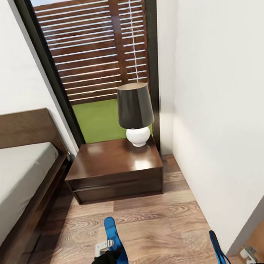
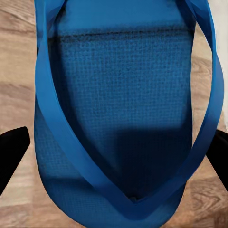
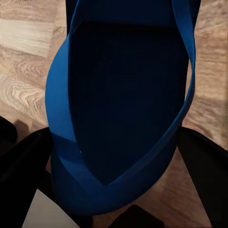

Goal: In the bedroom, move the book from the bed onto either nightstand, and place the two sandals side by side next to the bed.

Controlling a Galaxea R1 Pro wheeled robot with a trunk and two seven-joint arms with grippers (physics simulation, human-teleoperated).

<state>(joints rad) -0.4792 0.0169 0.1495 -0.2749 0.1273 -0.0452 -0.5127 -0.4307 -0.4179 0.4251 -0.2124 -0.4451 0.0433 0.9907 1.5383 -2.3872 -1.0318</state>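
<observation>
1. The nightstand (image 1: 114, 169) stands just right of the bed (image 1: 16, 180), before the window (image 1: 97, 48).
2. A lamp (image 1: 135, 113) sits on its back right corner.
3. Two sandals, one (image 1: 115, 243) left, one (image 1: 218, 251) right, are above the floor (image 1: 160, 230) in front.

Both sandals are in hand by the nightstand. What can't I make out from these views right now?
- Right sandal: head view, cut off by the bottom edge.
- Bed: head view, cut off by the left edge; the book can't be checked.
- Left end effector: left wrist view, fingers cut off by the left and right edges.
</observation>
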